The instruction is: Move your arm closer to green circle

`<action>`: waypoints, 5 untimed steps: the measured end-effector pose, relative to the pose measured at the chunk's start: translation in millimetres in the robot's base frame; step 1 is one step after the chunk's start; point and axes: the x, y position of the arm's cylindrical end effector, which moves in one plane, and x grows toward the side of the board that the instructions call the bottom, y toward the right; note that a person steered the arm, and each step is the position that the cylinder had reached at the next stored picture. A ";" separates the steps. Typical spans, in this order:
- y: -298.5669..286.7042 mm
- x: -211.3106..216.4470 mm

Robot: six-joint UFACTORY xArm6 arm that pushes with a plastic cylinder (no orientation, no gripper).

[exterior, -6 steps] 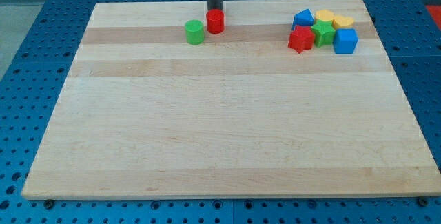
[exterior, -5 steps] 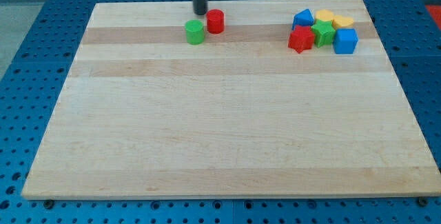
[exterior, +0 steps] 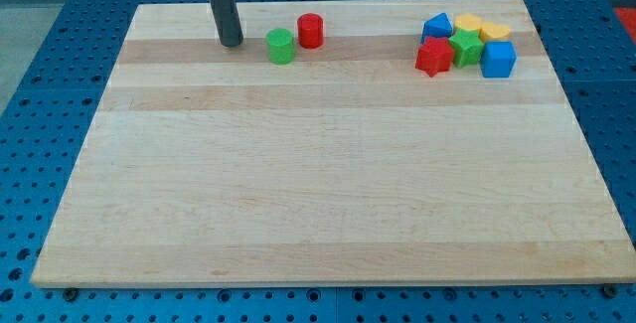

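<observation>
A: Where is my tip (exterior: 231, 43) sitting?
B: It is resting on the wooden surface (exterior: 328, 184) near the view's top, just beside the green circle (exterior: 281, 46), at its nine o'clock, with a small gap showing between them.
A: And the green circle?
B: It is standing toward the top of the surface, left of centre. The red cylinder (exterior: 311, 30) is sitting close by at its one o'clock, not touching.
A: Are any fingers clenching?
B: None are showing; the arm is ending in a plain dark rod.
A: Anything else?
B: A cluster is crowding the top right: a red star (exterior: 433, 58), a green star (exterior: 464, 48), a blue cube (exterior: 498, 60), another blue block (exterior: 436, 26) and two yellow blocks (exterior: 481, 28), packed together.
</observation>
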 end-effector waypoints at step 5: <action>51.6 32.7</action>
